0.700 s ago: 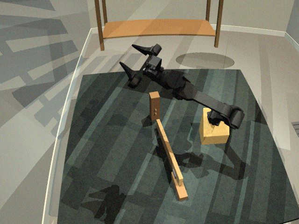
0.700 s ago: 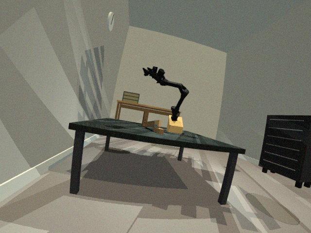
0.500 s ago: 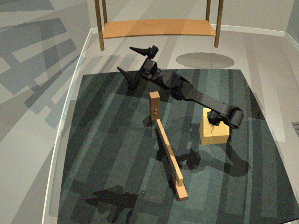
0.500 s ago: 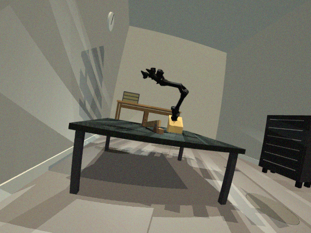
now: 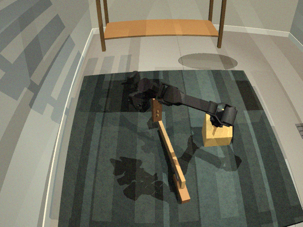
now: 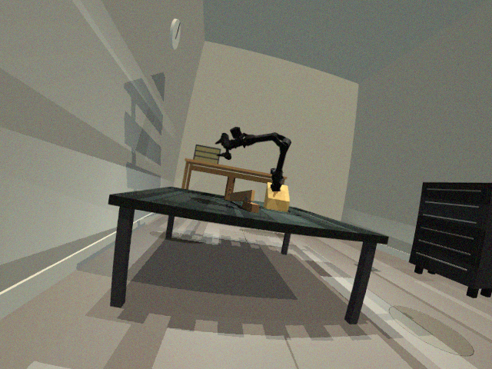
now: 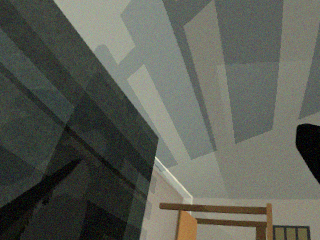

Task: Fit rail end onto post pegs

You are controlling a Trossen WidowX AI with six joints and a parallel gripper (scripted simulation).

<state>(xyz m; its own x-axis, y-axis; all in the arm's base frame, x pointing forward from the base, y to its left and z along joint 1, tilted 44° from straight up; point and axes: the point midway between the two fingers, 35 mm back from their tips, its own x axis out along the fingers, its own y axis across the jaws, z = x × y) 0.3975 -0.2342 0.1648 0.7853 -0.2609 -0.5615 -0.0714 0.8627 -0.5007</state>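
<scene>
One black six-joint arm [image 5: 197, 103] [image 6: 282, 158], its foot over a pale yellow block [image 5: 217, 141] [image 6: 277, 204], with one parallel-jaw gripper [image 5: 130, 93] [image 6: 218, 147] [image 7: 192, 152], fingers wide open, nothing held.

Top view: one long wooden rail [image 5: 169, 147] [image 6: 243, 195], running obliquely across the dark striped table [image 5: 97, 146] [image 6: 246, 219] [image 7: 45, 105]. Its near end lies low at the foot of a short wooden post [image 5: 156, 105] [image 6: 229, 188]; whether the two touch cannot be told. Two pegs [image 5: 157, 113], exposed on the post's face, outside the rail. The rail's far end rests at the low footboard block [image 5: 185, 196] [image 6: 250, 207], the bracket there mostly hidden. The gripper hangs beyond the post, to the upper left in this view, its dark parts overlapping and their edges hard to separate.

Exterior view: gripper raised well above the table, two fingers spread apart, touching neither rail nor post. Rail and post, small, beside the yellow block. Background items: one wooden bench [image 6: 238, 171], one black drawer cabinet [image 6: 447, 226], one round wall clock [image 6: 174, 33].

Wrist view: two dark fingers at opposite sides, far apart, no object between them. Beyond them, a table corner, wall and one orange panel [image 7: 187, 226]. Rail and post outside this view.
</scene>
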